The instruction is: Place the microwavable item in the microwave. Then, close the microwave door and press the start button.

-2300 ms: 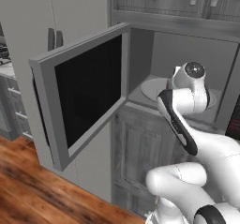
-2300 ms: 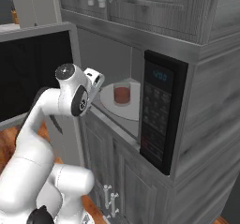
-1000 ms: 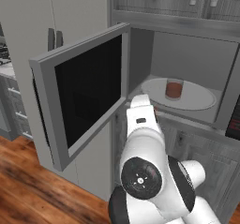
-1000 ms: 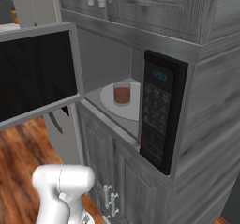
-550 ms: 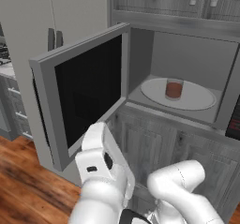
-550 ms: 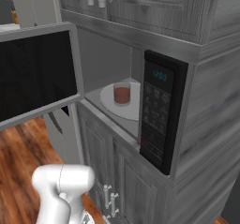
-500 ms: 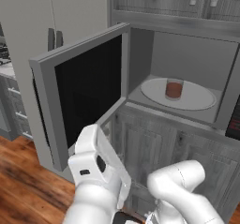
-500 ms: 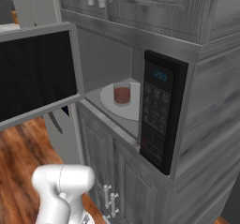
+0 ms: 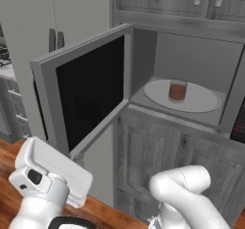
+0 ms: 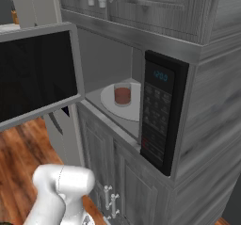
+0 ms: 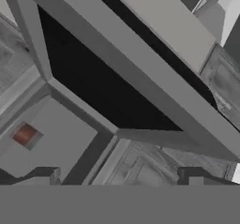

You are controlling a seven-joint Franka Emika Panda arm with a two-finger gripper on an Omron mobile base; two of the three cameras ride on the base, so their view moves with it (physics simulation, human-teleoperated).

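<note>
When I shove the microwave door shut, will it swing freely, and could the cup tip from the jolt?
The microwave door is a rigid framed panel hinged at the cavity, so it probably swings easily. The cup looks squat and stands upright on the turntable, so tipping seems unlikely.

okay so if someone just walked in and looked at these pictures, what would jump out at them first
The microwave door hangs wide open, its black glass facing out. Inside the microwave, a reddish-brown cup stands upright on the pale turntable plate. In the hand view, the gripper points up at the door's lower edge.
</note>
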